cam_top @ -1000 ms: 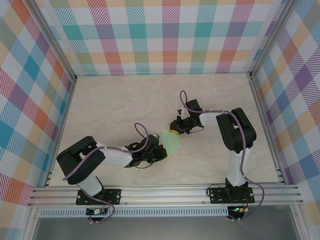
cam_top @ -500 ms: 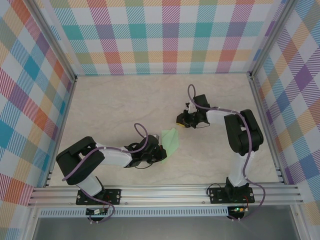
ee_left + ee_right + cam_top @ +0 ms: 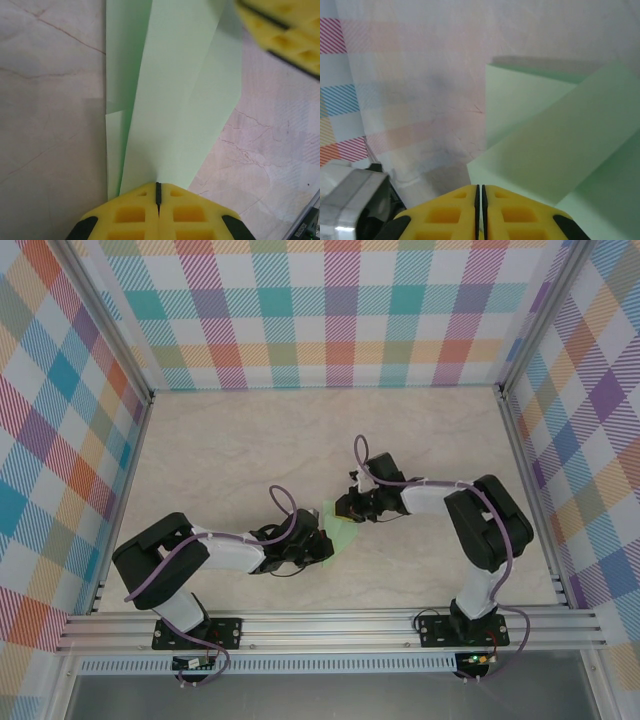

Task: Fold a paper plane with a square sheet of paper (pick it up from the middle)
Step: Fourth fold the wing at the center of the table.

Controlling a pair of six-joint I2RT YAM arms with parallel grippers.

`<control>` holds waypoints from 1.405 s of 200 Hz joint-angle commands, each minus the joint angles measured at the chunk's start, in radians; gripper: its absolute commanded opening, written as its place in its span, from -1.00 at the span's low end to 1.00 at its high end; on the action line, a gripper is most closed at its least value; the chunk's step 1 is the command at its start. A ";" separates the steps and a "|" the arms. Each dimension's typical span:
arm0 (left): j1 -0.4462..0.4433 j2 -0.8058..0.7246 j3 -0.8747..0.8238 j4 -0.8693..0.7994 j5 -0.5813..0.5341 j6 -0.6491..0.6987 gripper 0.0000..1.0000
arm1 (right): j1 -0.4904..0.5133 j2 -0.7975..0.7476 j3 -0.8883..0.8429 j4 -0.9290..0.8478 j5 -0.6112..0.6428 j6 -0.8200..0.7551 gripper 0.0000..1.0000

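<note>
The square sheet of paper (image 3: 341, 533), pale mint green, lies mid-table folded into a slim, tapering paper plane shape with long overlapping flaps (image 3: 175, 90). My left gripper (image 3: 320, 544) is shut on its near narrow end, the yellow fingertips closed on the centre fold (image 3: 158, 187). My right gripper (image 3: 343, 510) is at the paper's far end, jaws slightly open. Its tips hover above the paper. One of its yellow fingers (image 3: 285, 30) shows beyond the paper in the left wrist view.
The marble-patterned tabletop (image 3: 230, 450) is boxed in by plaid walls (image 3: 330, 310) on three sides, with an aluminium rail (image 3: 330, 625) along the near edge. A grey part of the left arm (image 3: 350, 195) sits close to the right gripper.
The right gripper pulled away to the right of the paper half a second ago and has come back to its far end. The left gripper has kept its hold in place.
</note>
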 commanded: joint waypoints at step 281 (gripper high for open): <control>-0.004 0.031 -0.033 -0.233 0.056 0.021 -1.00 | 0.049 0.060 -0.029 0.045 -0.022 0.061 -0.76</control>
